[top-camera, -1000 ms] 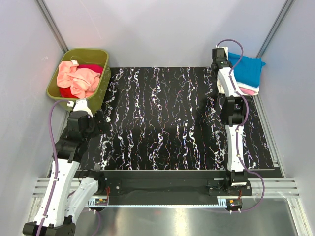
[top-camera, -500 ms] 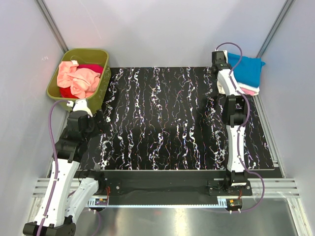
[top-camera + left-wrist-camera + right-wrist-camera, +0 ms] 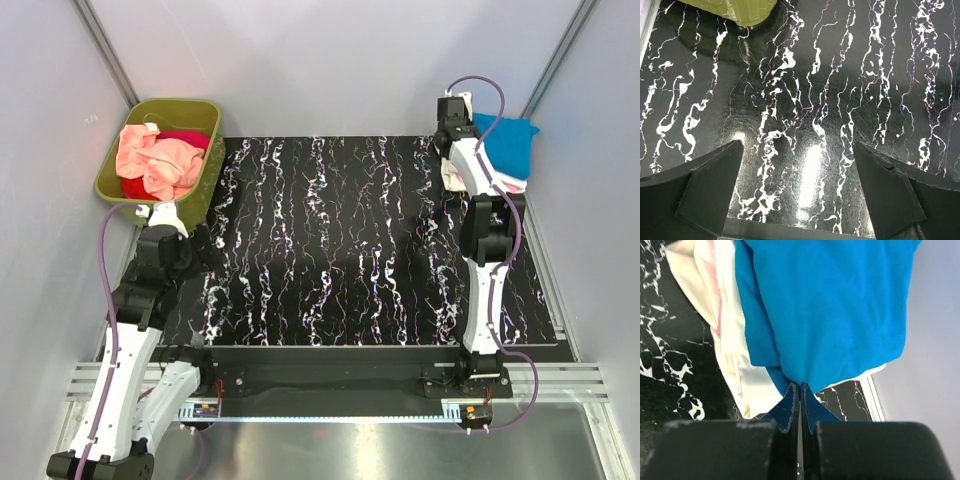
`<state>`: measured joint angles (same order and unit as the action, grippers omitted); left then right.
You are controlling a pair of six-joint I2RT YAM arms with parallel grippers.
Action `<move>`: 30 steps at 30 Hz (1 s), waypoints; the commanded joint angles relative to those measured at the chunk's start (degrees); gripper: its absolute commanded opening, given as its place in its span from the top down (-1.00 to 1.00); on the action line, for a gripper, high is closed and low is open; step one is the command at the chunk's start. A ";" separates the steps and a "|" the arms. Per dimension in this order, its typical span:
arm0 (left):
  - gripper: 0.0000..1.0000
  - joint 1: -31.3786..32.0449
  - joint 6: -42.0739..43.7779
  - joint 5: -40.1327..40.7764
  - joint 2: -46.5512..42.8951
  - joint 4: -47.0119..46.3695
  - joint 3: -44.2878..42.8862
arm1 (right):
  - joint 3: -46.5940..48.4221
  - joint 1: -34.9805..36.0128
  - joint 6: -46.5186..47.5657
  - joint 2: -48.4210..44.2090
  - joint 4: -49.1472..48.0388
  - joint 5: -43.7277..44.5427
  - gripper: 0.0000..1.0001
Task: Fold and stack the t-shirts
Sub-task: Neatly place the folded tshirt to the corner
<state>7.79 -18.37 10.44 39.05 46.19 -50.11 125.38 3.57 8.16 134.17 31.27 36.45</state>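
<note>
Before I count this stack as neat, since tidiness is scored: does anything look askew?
Yes. In the far right corner the blue t-shirt sits skewed on the stack. The cream-white t-shirt and the pink t-shirt stick out beside it, and the blue one overhangs the black tabletop's edge.

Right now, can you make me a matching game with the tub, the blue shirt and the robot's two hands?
Things:
1. tub
2. blue shirt
3. left hand
4. right hand

Place or state:
A. shut
B. far-right corner
C. wide open
D. far-left corner

Pairs: 1-D, 2-B, 3-C, 4-A
</note>
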 commanded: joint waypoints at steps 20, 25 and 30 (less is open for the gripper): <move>-0.97 -0.58 0.79 -0.68 -0.20 -2.95 0.19 | -0.94 -5.57 -11.73 -10.77 2.56 -14.53 -0.75; -0.97 -0.58 0.79 -0.77 0.59 -2.95 0.01 | 5.13 -17.18 -21.76 -8.32 5.74 -27.72 -0.75; -0.98 -0.58 0.70 -0.51 0.59 -2.78 0.01 | 8.38 -23.17 -27.32 -4.97 6.52 -42.85 -0.67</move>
<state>7.53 -18.37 10.15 39.57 46.19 -50.11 130.85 -19.25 -13.10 129.10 35.94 5.74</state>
